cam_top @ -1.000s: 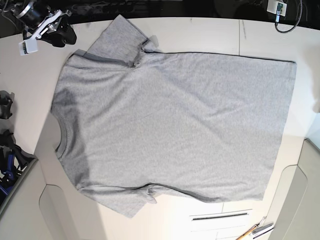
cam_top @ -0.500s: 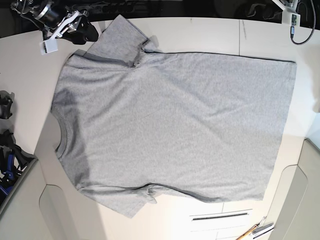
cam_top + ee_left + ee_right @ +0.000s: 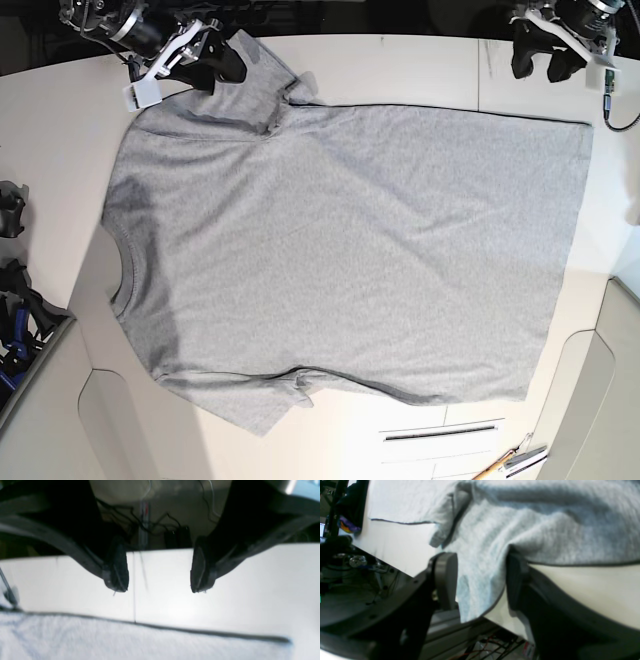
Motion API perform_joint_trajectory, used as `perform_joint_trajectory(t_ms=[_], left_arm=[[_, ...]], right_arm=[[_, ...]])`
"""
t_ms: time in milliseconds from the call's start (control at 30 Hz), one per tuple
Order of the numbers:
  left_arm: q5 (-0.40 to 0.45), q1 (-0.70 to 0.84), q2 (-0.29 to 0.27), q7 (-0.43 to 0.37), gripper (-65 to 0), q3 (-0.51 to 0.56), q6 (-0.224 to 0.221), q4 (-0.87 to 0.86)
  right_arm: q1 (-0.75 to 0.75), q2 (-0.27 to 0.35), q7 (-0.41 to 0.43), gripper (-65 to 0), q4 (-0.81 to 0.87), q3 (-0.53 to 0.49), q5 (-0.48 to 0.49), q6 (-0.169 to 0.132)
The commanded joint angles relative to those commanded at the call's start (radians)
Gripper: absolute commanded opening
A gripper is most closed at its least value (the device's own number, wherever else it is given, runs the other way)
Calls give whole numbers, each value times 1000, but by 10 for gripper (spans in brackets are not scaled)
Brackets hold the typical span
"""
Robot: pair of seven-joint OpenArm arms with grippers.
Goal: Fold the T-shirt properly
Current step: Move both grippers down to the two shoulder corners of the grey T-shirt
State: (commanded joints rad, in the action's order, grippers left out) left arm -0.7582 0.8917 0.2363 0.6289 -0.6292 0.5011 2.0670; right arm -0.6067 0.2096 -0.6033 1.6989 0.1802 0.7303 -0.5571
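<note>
The T-shirt (image 3: 350, 250) lies spread flat on the pale table (image 3: 60, 140), plain grey side up, with its neck toward the left of the base view and its hem toward the right. 1 sleeve reaches the far edge of the table at the upper left; the other points to the near edge.

The right gripper (image 3: 222, 62) sits at that far sleeve. In the right wrist view its 2 fingers (image 3: 445, 577) stand well apart, 1 on each side of the sleeve cloth (image 3: 482, 562), which runs down between them and hangs a little over the table edge. The dark right-hand finger (image 3: 516, 580) lies against a raised fold of the cloth; the grey left-hand pad is just beside the fabric, and whether it touches cannot be told. The jaws are not pressed together on the cloth.

The left gripper (image 3: 542, 58) hovers over bare table at the far right corner, near the hem. In the left wrist view its 2 black pads (image 3: 116, 567) are wide apart with nothing between them, and the shirt's side edge (image 3: 155, 626) runs across below them, apart from both tips.
</note>
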Motion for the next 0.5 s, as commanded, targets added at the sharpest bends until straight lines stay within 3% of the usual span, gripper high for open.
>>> perform_joint_trajectory(t_ms=[167,500], left_arm=[[2,-87,31,0,-229,-82,-19,-35],[11,-326,206,-4,-229,-84,-18,-440]], right_arm=[[0,0,0,-338,0,0,-5,0],[0,0,0,-338,0,0,-16,0]])
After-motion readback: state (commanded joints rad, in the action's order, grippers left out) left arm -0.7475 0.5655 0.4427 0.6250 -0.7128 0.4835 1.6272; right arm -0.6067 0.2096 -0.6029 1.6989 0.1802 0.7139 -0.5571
